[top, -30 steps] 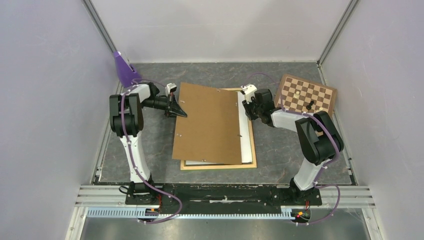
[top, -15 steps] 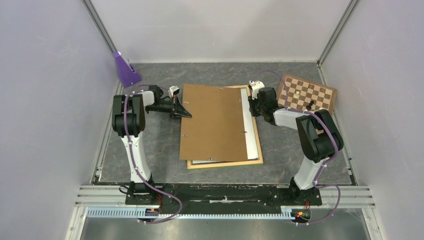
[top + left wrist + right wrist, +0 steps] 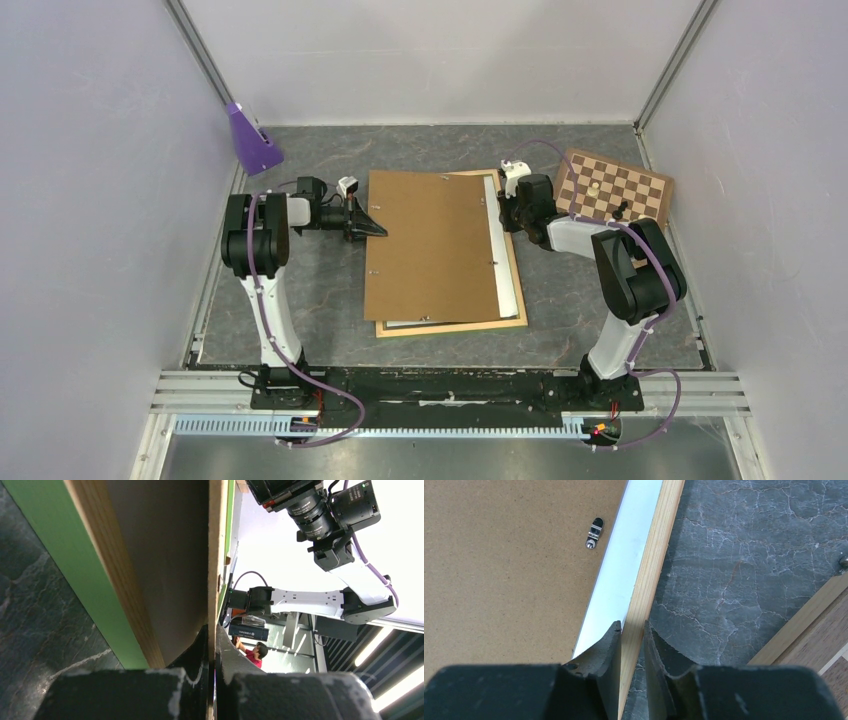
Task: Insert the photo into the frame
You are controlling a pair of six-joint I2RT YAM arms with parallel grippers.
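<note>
The frame (image 3: 450, 327) lies flat mid-table, pale wood side up. The photo (image 3: 497, 250) rests in it, showing only as a white strip along the right side. A brown hardboard panel (image 3: 435, 245) covers most of both. My left gripper (image 3: 378, 230) is shut on that panel's left edge. In the left wrist view the thin board runs between the pads of the left gripper (image 3: 212, 630), beside the frame's green rail (image 3: 60, 555). My right gripper (image 3: 632, 625) is closed round the frame's right rail (image 3: 651, 560), next to the photo (image 3: 619, 565).
A brown-and-cream chessboard (image 3: 612, 188) with a few pieces lies just right of the right gripper, its corner (image 3: 819, 645) close by. A purple wedge-shaped object (image 3: 250, 140) stands at the back left. A metal clip (image 3: 594, 532) sits on the panel (image 3: 509, 565).
Frame, photo and panel have slid right and turned slightly counter-clockwise. The left gripper followed with the panel's edge. The right gripper moved farther back and its jaws narrowed on the rail.
</note>
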